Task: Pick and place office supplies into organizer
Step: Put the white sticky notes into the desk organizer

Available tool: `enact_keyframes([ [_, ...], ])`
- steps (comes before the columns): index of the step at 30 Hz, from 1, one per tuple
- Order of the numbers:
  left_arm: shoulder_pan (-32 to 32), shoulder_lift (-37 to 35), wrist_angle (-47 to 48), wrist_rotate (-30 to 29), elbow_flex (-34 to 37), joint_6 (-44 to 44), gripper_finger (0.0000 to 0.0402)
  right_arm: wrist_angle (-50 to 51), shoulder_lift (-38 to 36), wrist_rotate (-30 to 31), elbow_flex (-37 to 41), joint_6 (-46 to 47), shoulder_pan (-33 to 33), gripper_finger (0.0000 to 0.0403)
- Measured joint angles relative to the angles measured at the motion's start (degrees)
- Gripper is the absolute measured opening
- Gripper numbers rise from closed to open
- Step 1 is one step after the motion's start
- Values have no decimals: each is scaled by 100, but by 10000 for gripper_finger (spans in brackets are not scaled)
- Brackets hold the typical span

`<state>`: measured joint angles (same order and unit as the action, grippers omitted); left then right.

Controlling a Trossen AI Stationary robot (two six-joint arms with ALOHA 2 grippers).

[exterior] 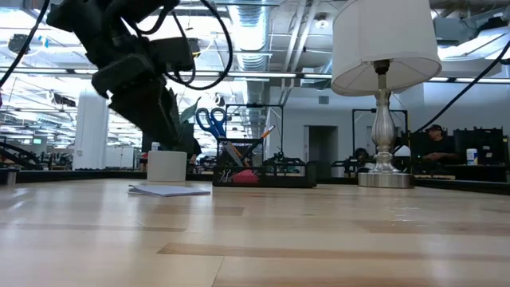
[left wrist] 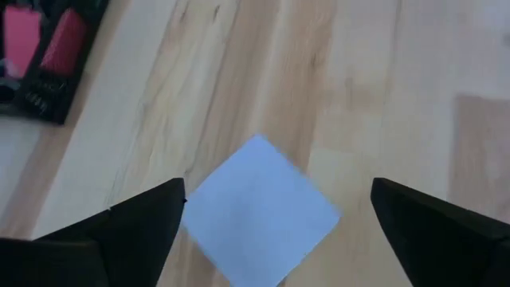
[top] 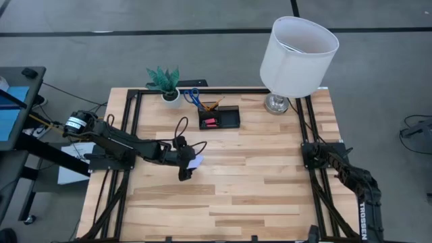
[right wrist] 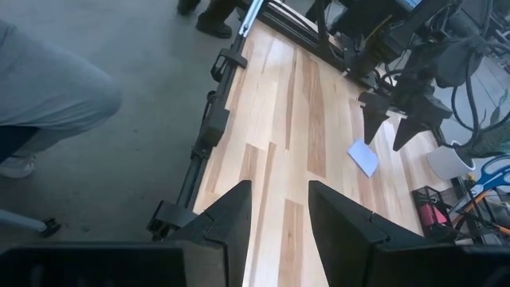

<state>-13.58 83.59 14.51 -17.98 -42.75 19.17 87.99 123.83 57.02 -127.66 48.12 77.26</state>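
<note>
A pale lavender note pad (left wrist: 259,211) lies flat on the wooden table (top: 256,189), left of centre (top: 196,163). My left gripper (left wrist: 277,190) hovers just above it, open, with one finger on either side of the pad and clear of it (exterior: 171,131). The black organizer (top: 219,118) stands at the far edge. Blue-handled scissors (top: 191,94) and pens (top: 212,104) stand in its cup, and pink-red pieces (left wrist: 24,36) lie in its tray. My right gripper (right wrist: 279,203) waits high over the table's right side, open and holding nothing.
A white pot with a green plant (top: 164,84) stands left of the organizer. A lamp with a white shade (top: 297,57) stands at the far right. A black frame (top: 135,135) runs along the table's edges. A person's leg (right wrist: 48,88) shows beside the table.
</note>
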Motion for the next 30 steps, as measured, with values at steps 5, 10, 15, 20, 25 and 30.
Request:
enact_keyframes([
  [5, -1, 0, 257, -130, 1, 62, 398, -4, 0, -14, 0, 0, -18, 118],
  [10, 0, 0, 257, -218, 1, -113, 397, -47, 0, -14, 0, 0, -18, 118],
  [15, -2, 0, 253, -214, 1, -76, 397, -2, 0, -14, 0, -39, -18, 118],
  [20, -2, 0, 235, -216, 1, -121, 397, -23, 0, -16, 0, -145, -16, 118],
  [25, -1, 0, -12, -223, 1, 171, 397, -130, 0, -17, 0, -116, -16, 118],
  [30, 11, 0, -515, -241, 1, 199, 397, -192, 0, -19, -1, -114, -16, 118],
])
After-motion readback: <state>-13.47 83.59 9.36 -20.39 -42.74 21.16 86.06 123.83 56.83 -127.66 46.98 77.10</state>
